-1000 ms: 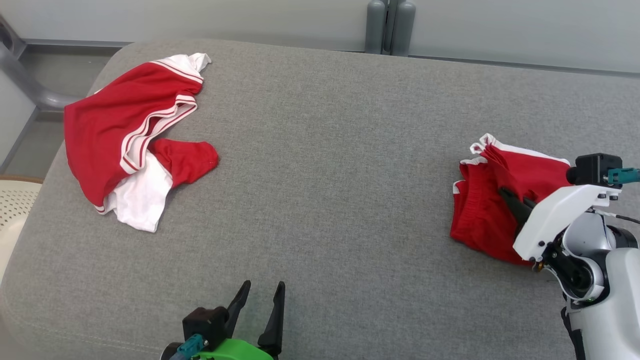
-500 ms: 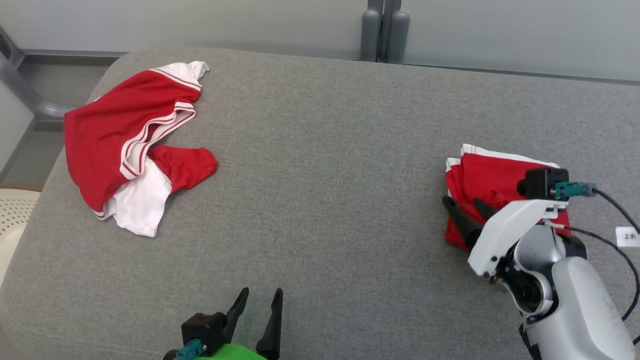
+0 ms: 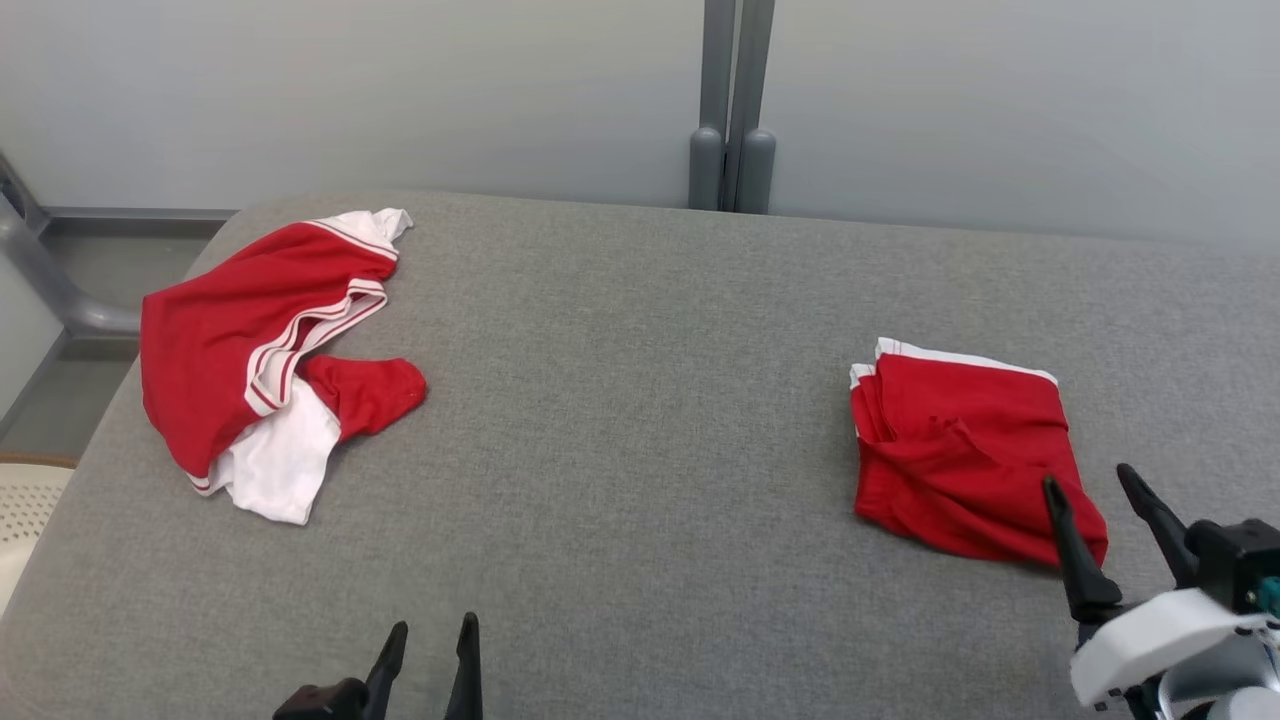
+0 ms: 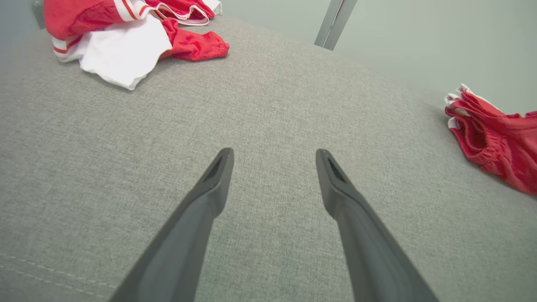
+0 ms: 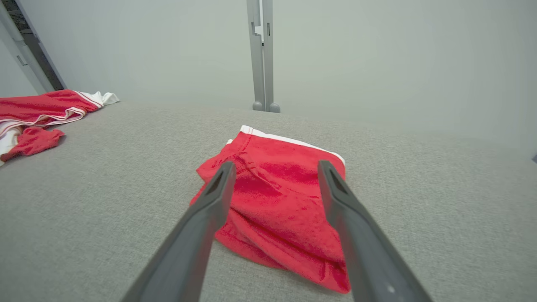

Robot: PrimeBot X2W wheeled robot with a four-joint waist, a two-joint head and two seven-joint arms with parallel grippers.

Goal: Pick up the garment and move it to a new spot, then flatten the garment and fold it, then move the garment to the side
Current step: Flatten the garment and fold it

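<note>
folded red garment on grey cushion — right fingers spread

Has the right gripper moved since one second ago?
Yes. The right gripper, now open, has drawn back toward the robot, off the folded garment.

Grey upholstered surface, crumpled red-and-white top at its left end, grey post against pale wall

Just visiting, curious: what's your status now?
Left gripper open, right gripper open, both empty. Folded red fabric garment lying on grey upholstered surface. Second red-white garment lies apart.
</note>
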